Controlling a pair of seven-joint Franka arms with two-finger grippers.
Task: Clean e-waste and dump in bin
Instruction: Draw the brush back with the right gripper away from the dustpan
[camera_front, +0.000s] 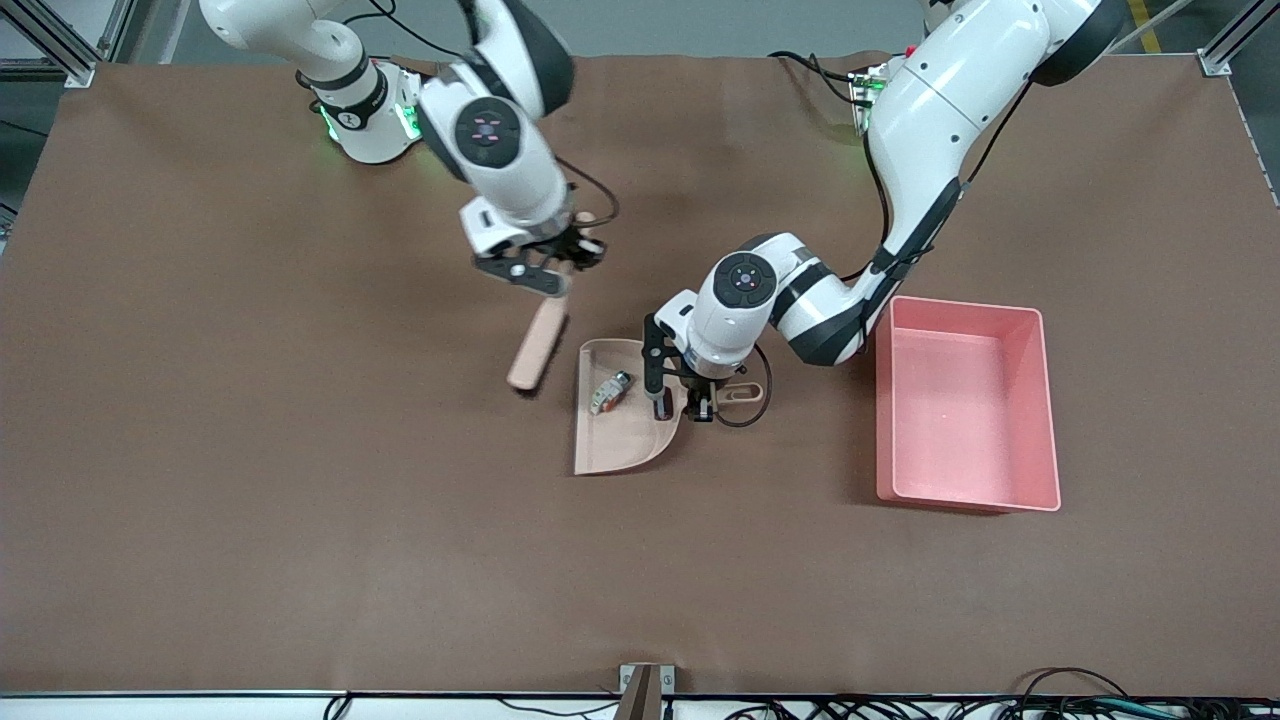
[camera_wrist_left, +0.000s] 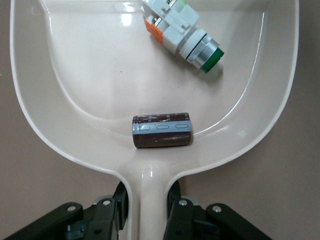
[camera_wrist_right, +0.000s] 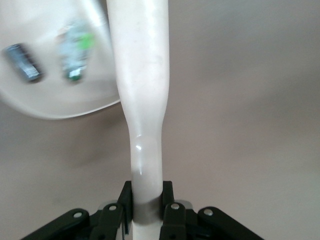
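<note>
I see the beige dustpan (camera_front: 622, 425) at the centre of the front frame, on the brown table mat (camera_front: 300, 500). The pink bin (camera_front: 965, 405) stands at centre right, apart from the pan, with only the left arm's forearm between them.

The left gripper (camera_front: 685, 405) is clamped shut on the dustpan handle (camera_wrist_left: 149, 200), where it meets the pan. The right gripper (camera_front: 555, 262), at upper centre, is closed on the brush (camera_front: 538, 345), which hangs tilted over the mat just beside the pan's rim.

Both e-waste parts lie inside the pan. In the front view I see the white-grey part (camera_front: 608, 391); the left gripper partly covers the other. The left wrist view shows the dark cylindrical part (camera_wrist_left: 161, 130) directly ahead of the jaws near the pan's neck, and the white-grey part's green end and orange patch farther out. The right wrist view shows the brush neck between its jaws.
</note>
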